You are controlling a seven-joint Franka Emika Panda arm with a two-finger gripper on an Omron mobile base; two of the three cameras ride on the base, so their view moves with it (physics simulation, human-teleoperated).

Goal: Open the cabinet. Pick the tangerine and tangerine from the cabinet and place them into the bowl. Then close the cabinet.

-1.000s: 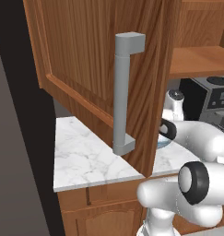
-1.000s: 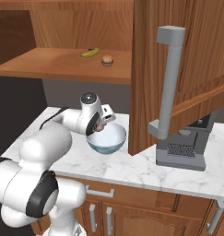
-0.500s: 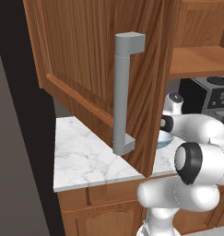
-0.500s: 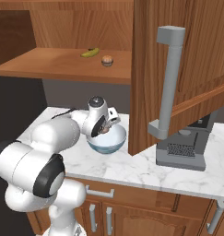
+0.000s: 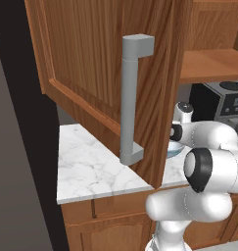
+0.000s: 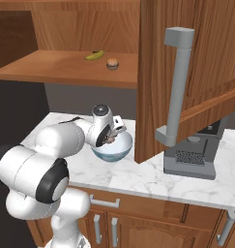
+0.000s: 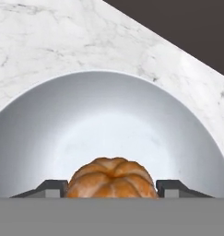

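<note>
While the fingers [image 7: 111, 188] flank 1 tangerine [image 7: 112, 178] low in the frame above the bowl [image 7: 49, 120], grip or release unclear, the placing step needs letting go.

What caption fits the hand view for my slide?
Gripper holds a tangerine between its fingertips above the white bowl.

A kitchen is indicated: a marble surface [image 5: 91, 171] lower left, wooden wall cabinet [image 5: 91, 59] above, coffee machine [image 6: 191, 157] at right.
</note>
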